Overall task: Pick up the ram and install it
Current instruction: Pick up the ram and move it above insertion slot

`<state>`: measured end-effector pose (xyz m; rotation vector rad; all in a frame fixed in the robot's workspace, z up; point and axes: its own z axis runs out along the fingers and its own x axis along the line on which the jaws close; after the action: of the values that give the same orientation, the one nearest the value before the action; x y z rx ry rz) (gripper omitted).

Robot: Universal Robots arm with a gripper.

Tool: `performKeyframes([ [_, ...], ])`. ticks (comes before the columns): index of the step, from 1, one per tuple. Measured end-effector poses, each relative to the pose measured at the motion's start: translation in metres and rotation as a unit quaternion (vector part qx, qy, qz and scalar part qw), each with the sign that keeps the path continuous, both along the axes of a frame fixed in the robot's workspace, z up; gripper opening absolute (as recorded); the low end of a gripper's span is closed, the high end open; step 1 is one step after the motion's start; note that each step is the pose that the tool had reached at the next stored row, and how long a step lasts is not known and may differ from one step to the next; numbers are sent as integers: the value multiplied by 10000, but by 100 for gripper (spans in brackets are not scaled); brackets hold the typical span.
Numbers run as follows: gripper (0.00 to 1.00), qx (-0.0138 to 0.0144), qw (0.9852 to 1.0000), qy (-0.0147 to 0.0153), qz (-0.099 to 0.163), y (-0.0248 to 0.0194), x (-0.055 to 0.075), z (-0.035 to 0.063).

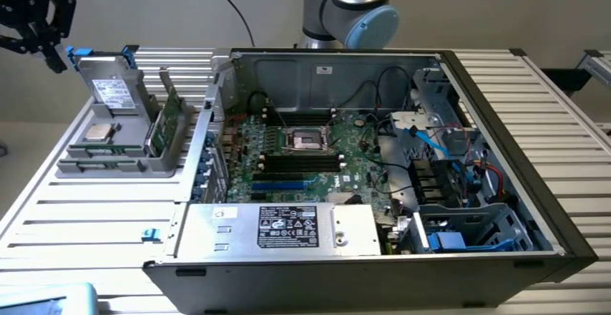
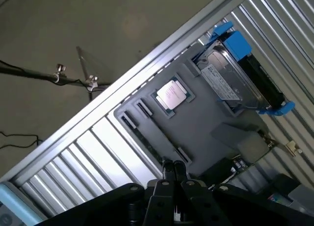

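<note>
— Can you read anything on that lot?

— Hardly. The power supply (image 1: 286,227) inside the computer case (image 1: 363,283), which sits just beside the grey holder (image 1: 114,169), has a black sticker packed with white print and small marks. It's too fine for me to make out. The hard drive (image 1: 113,89) standing upright at the holder's far end carries a pale label, which I can't read either, and it has bright blue plastic rails on its sides.

— And the ram?

— The ram (image 1: 170,123) stands on its long edge in the holder, along the side farthest from the hard drive. It's a thin green board, flat and narrow. A square processor chip (image 1: 99,131) with a dull metal lid lies flat in a pocket of the holder, in front of the hard drive.

— What about the pincer?

— The pincer (image 2: 174,168) is black, matt and angular. It hangs in the air near the holder, on the side away from the case. Its two fingers are pressed together with nothing between them, and it's apart from the ram.

— The rest?

— The holder is smooth moulded grey plastic with narrow slots. Under it, the tabletop (image 1: 86,222) is ribbed silver metal in long parallel slats. In the case, the motherboard (image 1: 358,150) is green, with black slots and a square metal socket.
</note>
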<state>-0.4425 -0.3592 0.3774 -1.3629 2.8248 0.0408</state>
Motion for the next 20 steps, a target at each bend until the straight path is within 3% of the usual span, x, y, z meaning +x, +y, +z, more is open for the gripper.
performKeyframes([
  [5, 11, 0, 9990, 0, 450, 0, 0, 0],
  [9, 11, 0, 9967, 0, 811, 0, 0, 0],
  [17, 11, 0, 9964, 1, 848, 0, 0, 0],
  [20, 11, 0, 9942, 0, 1074, 0, 0, 0],
])
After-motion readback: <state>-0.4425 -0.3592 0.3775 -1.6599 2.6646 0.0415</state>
